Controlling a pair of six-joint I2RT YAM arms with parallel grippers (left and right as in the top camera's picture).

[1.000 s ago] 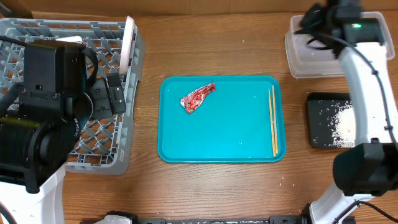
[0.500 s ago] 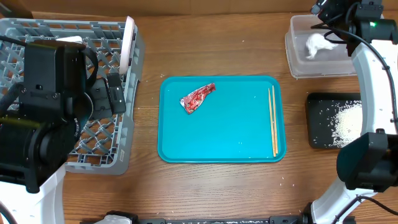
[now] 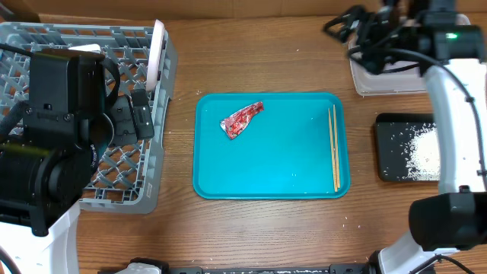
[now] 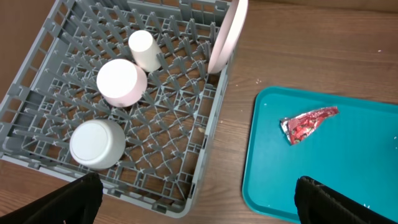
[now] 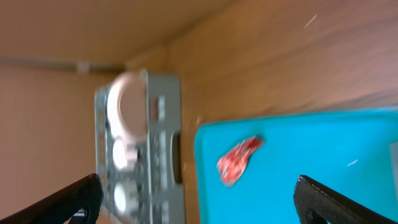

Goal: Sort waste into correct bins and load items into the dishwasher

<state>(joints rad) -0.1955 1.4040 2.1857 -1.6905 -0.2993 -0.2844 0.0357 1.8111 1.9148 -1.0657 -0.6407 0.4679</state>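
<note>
While the crinkled shiny red wrapper [image 3: 242,119] is lying slantwise on the far-left part of the teal plastic tray [image 3: 304,179], both sets of jaws are being held open and empty, the left gripper [image 4: 198,199] nearer, off the tray's left edge, the right gripper [image 5: 198,199] beyond its far-right corner.

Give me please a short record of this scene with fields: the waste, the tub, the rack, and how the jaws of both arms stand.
red wrapper: on the teal tray, left part
tissue: not visible
chopsticks: on the teal tray, along its right side
clear tub: far right, partly hidden by the right arm
black tray: holds loose white grains
dish rack: three round white pieces inside, one plate upright at its right wall
left jaws: open, empty
right jaws: open, empty
</note>
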